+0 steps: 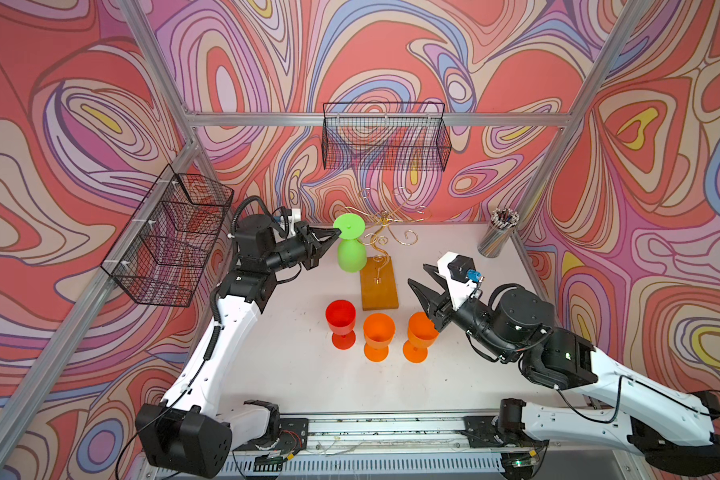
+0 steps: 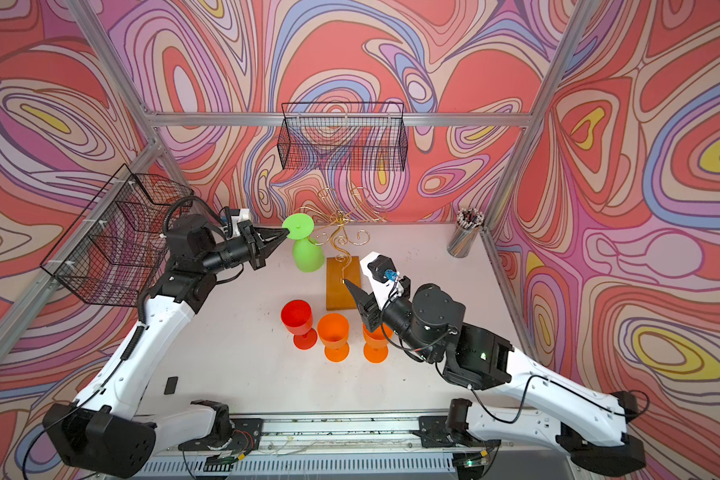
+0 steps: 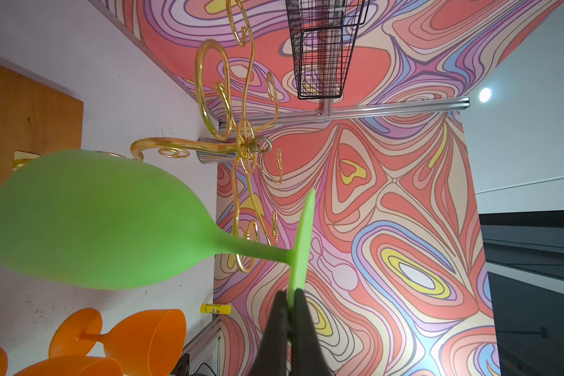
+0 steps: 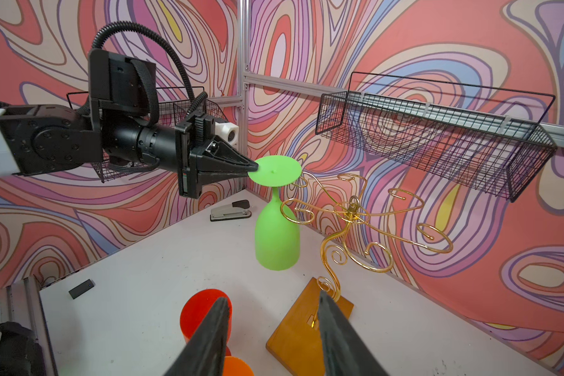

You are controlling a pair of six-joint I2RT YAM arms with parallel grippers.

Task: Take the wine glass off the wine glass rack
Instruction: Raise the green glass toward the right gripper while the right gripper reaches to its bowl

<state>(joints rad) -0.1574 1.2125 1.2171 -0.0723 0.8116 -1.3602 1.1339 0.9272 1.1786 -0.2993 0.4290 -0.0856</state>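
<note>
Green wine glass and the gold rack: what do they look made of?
Green wine glass: likely plastic, matte and opaque, uniform colour with no glints. Wine glass rack: thin metal wire, glossy gold finish with bright highlights, on a wooden base, amber and smooth, possibly varnished.

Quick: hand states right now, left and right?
Left hand: closed on the green wine glass, pinching its foot.
Right hand: open, holding nothing.

In a top view the right arm (image 2: pixel 429 311) covers half of an orange glass (image 2: pixel 376 351) at five o'clock from the wooden base (image 2: pixel 337 286). In the left wrist view the green glass (image 3: pixel 95 218) hides part of the stem of the rack (image 3: pixel 246 146). What the metal cup (image 1: pixel 493 243) at two o'clock holds looks like a bundle of pencils or pens.
</note>
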